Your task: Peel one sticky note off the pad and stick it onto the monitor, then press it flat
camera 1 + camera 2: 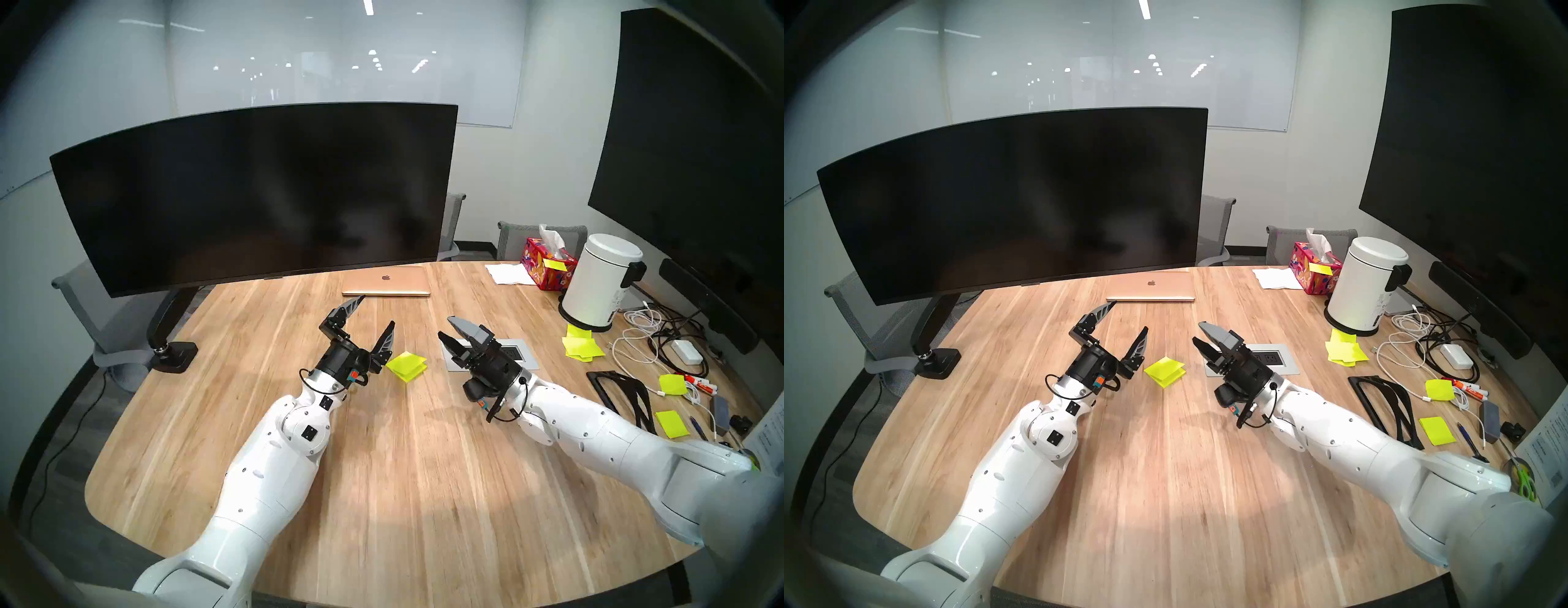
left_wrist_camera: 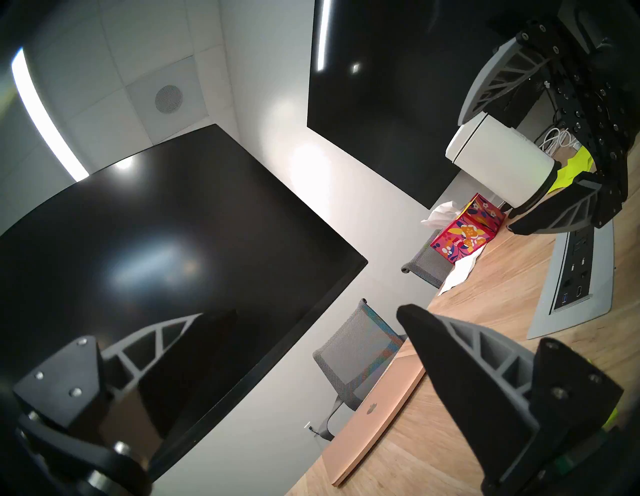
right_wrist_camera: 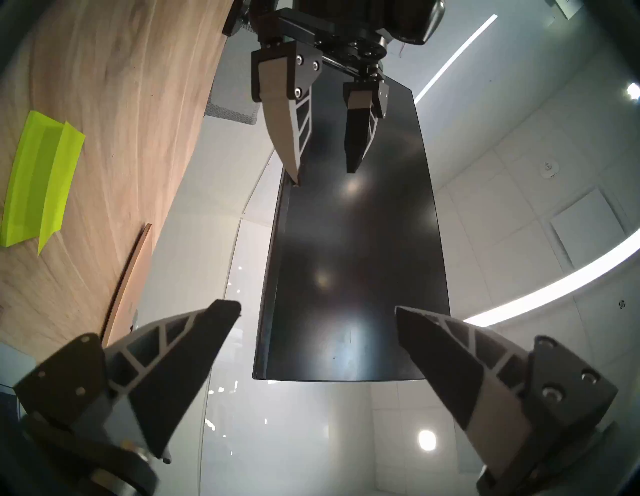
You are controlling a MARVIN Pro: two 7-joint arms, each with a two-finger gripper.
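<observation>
Both arms are showing glossy white rounded shells, dotted with small silver screws and set with little square black patches near the wrist joints. Each arm is ending in a silver ring and a black cylindrical wrist block, where thin black cables are looping out beside a small orange-and-teal tag. The left hand (image 1: 368, 316) is carrying two long tapering fingers, black on the gripping faces with grey trussed ribs behind, bolted to black hinged brackets with silver screws. The right hand (image 1: 450, 330) is wearing the same kind of fingers (image 3: 446, 356), their grey webbing and round screw heads showing clearly in its wrist view.
</observation>
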